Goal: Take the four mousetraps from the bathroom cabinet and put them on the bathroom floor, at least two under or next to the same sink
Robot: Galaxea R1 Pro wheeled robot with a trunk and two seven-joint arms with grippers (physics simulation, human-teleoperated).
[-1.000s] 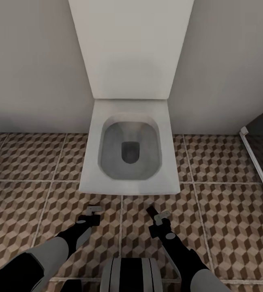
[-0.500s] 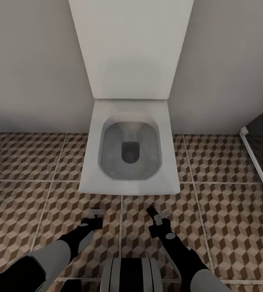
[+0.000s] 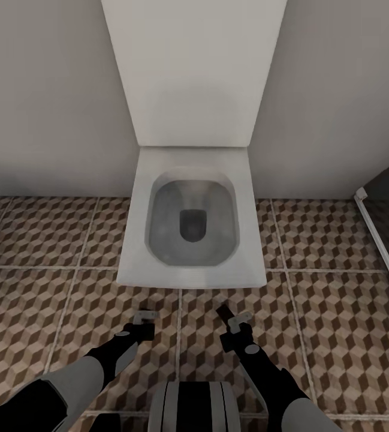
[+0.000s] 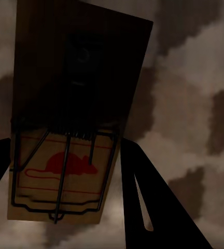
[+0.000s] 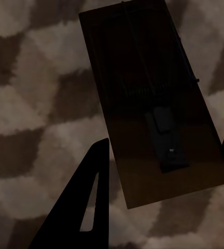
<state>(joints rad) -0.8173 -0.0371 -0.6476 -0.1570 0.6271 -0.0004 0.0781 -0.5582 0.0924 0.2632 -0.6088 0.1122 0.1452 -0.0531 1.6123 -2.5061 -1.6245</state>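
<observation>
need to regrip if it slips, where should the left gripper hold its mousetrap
By the long edges of the mousetrap, a finger on each side along the board. It is a thin flat board, and the wire frame and red mouse print cover its face, so the bare wooden edges are probably the safest grip.

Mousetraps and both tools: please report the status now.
Left tool shut on a mousetrap. Right tool shut on another mousetrap. Both low over floor. Toilet directly ahead.

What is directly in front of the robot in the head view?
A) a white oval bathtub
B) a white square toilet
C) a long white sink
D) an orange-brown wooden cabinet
B: the white square toilet, with an open bowl, stands against the wall on the cube-pattern bathroom floor, just beyond both arms.
</observation>
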